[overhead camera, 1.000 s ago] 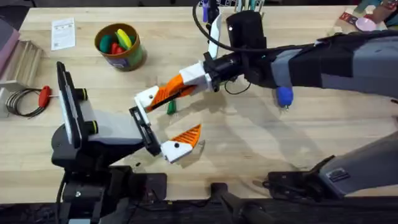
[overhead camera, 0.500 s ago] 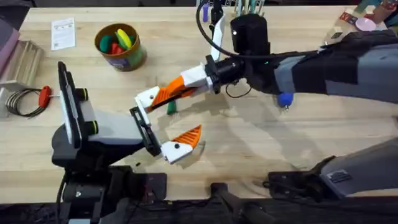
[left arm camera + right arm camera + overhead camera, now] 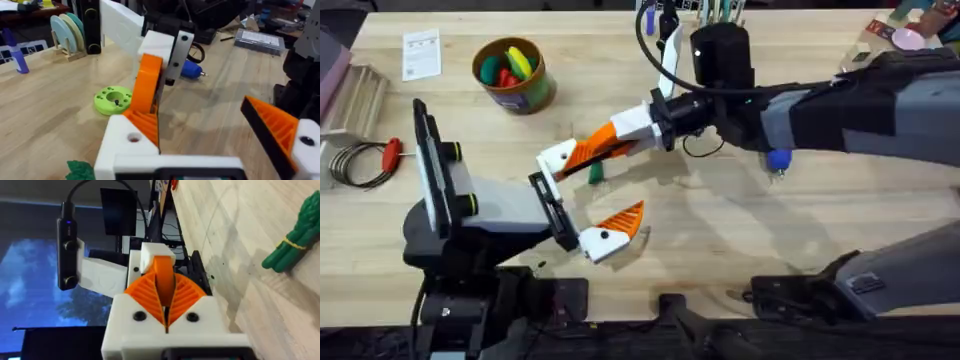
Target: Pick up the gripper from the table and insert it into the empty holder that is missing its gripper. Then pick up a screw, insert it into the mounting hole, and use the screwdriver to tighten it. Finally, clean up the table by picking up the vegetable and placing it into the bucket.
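Note:
My right gripper (image 3: 598,150) reaches across the table and is shut on the small orange gripper (image 3: 164,280), pinched between its ribbed pads. It holds the piece against the white holder (image 3: 556,160), the far finger of my left gripper (image 3: 584,198). The left gripper stands open, and its near finger (image 3: 612,232) carries an orange pad. The dark green vegetable (image 3: 596,173) lies on the wood just under the right gripper and also appears in the right wrist view (image 3: 294,240). The blue screwdriver (image 3: 778,157) lies beneath the right arm. At the far left stands the bucket (image 3: 510,92) with toy pieces in it.
A lime-green disc (image 3: 114,99) lies on the table beyond the left fingers. A red-handled tool (image 3: 391,152) with coiled wire and a wooden rack sit at the left edge, with a paper card (image 3: 421,52) behind. Cables and tools crowd the back middle.
The right arm's wrist shifted slightly to the right. Its fingers stayed shut on the orange gripper at the holder. The left arm has not moved.

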